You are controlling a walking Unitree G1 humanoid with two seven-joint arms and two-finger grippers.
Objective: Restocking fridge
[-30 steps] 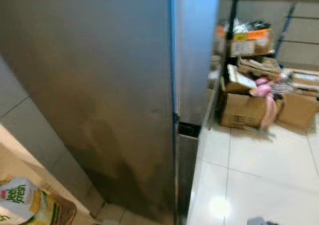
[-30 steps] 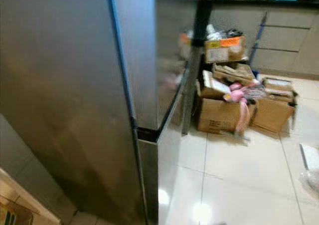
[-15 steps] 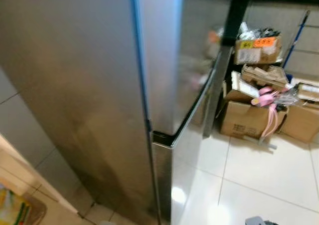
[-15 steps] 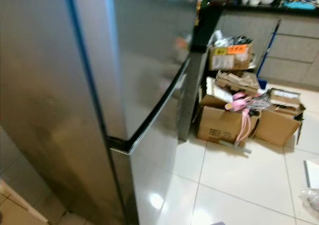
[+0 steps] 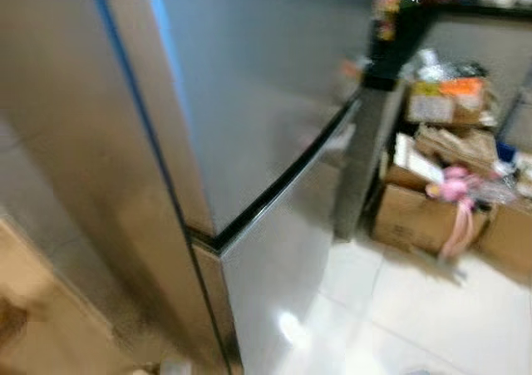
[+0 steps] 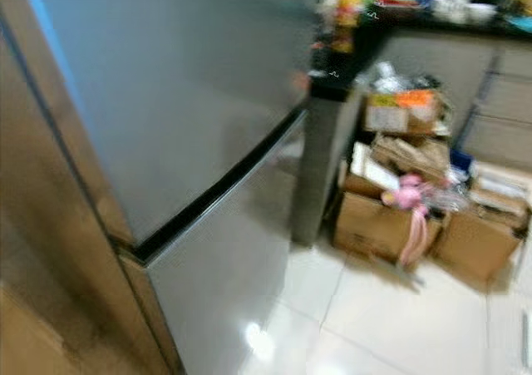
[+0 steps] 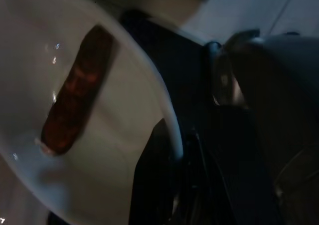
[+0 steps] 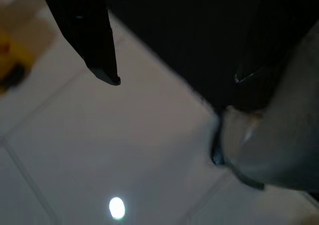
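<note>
Blurred fridge (image 5: 249, 101), its top cut off

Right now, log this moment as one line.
phase: facing fridge | doors: shut | boxes: on floor, right of fridge | left claw: holding white bowl | view: blurred

Motion-blurred, evenly lit eye views with floor (image 5: 432, 308) glare; dark, murky wrist views.

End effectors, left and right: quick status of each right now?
Left end effector: closed on the rim of a white container.
Right end effector: open, holding nothing, above the floor tiles.
</note>
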